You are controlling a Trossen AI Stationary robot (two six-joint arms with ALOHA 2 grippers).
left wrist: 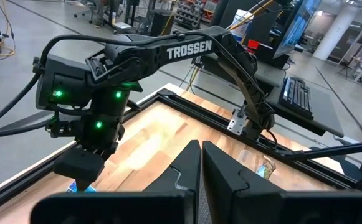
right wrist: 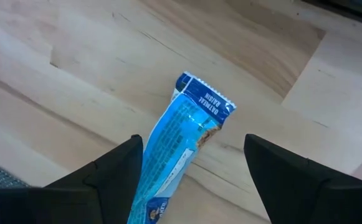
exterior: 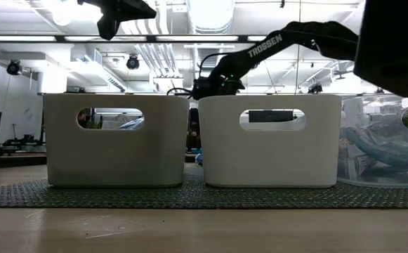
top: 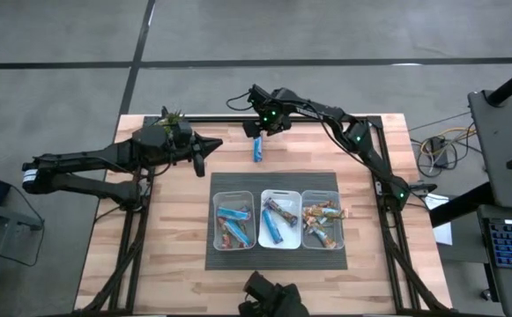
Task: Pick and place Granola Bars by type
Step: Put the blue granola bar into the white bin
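One blue granola bar (top: 258, 149) lies flat on the bare wood of the desk (top: 106, 255), near the far edge, apart from the bins. Right wrist view: blue wrapper (right wrist: 181, 140), crimped end showing, print reads "oatmeal raisin".

Right gripper (top: 262, 130) hangs directly over this bar. Its fingers (right wrist: 115, 165) stand spread wide, one on each side of the wrapper, not gripping it; whether they touch the wrapper, cannot tell. Left wrist view shows the same gripper (left wrist: 84, 163) low over the wood, a bit of blue just beneath it.

Three clear bins sit side by side on a dark mat (top: 229, 180) in the middle of the desk.
- Left bin (top: 217, 220): bars in blue and red/orange wrappers.
- Middle bin (top: 263, 238): one blue bar and one brown bar, side by side.
- Right bin (top: 306, 238): brown/tan bars, one end poking over the rim.

Low view: two bins seen end-on, white-looking walls with handle slots, (exterior: 116, 140) and (exterior: 270, 140); the third at the edge, bars visible through its wall.

Left gripper (top: 201, 157) waits over the desk's far left part, well apart from the bar. Fingers (left wrist: 184, 168) closed together, nothing between them.

Small green plant (top: 173, 115) at the far edge, behind the left arm.
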